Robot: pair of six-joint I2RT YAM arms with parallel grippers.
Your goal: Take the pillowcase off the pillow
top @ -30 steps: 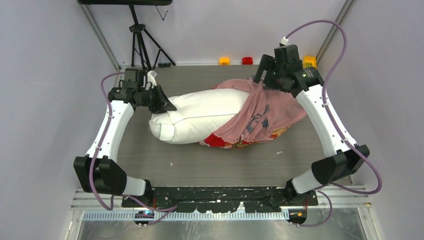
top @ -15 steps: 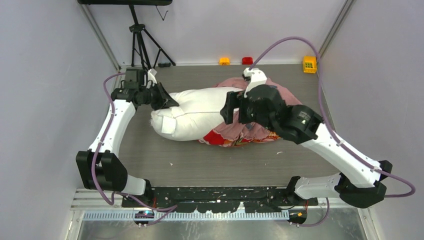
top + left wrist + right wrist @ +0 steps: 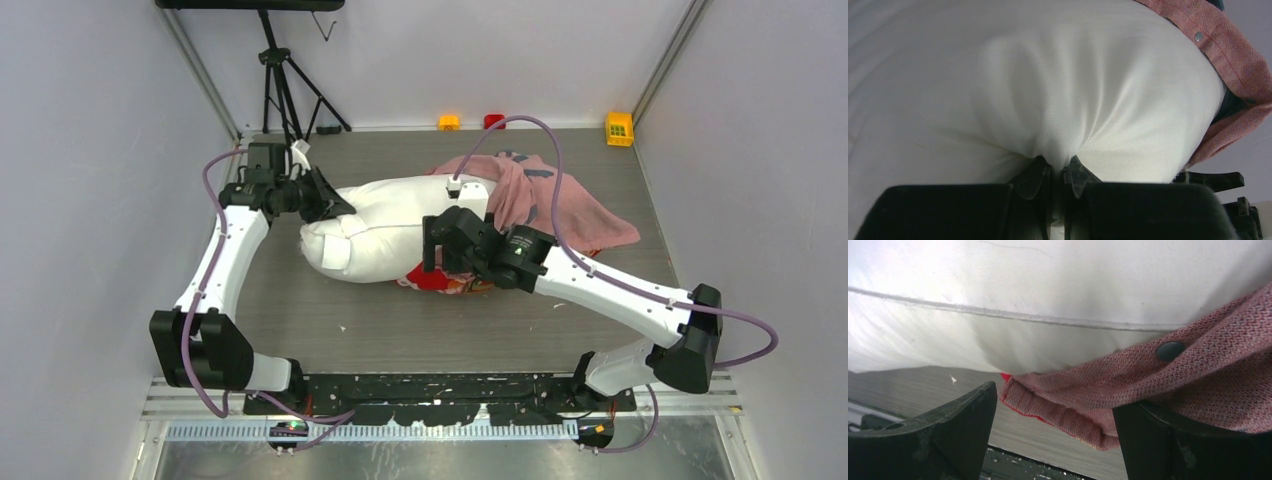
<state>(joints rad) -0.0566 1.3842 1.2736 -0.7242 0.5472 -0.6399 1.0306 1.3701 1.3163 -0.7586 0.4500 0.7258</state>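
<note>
The white pillow (image 3: 385,225) lies across the middle of the table, its left end bare. The pillowcase (image 3: 565,195), pink reverse side out, covers its right end, with a red printed edge (image 3: 430,279) at the front. My left gripper (image 3: 335,206) is shut on a pinch of the pillow's white cloth (image 3: 1057,170) at the left end. My right gripper (image 3: 432,252) is open at the pillow's front side. In the right wrist view the pillowcase hem (image 3: 1083,415) hangs between its open fingers (image 3: 950,422), under the pillow (image 3: 1048,295).
A tripod (image 3: 285,85) stands at the back left. Small yellow (image 3: 449,122), red (image 3: 494,121) and yellow (image 3: 619,128) blocks sit along the back edge. Walls close in on both sides.
My right arm has swung from the pillowcase's back side round to the pillow's front side, low at the hem. The pillowcase now spreads farther right. The left gripper has kept its hold.
</note>
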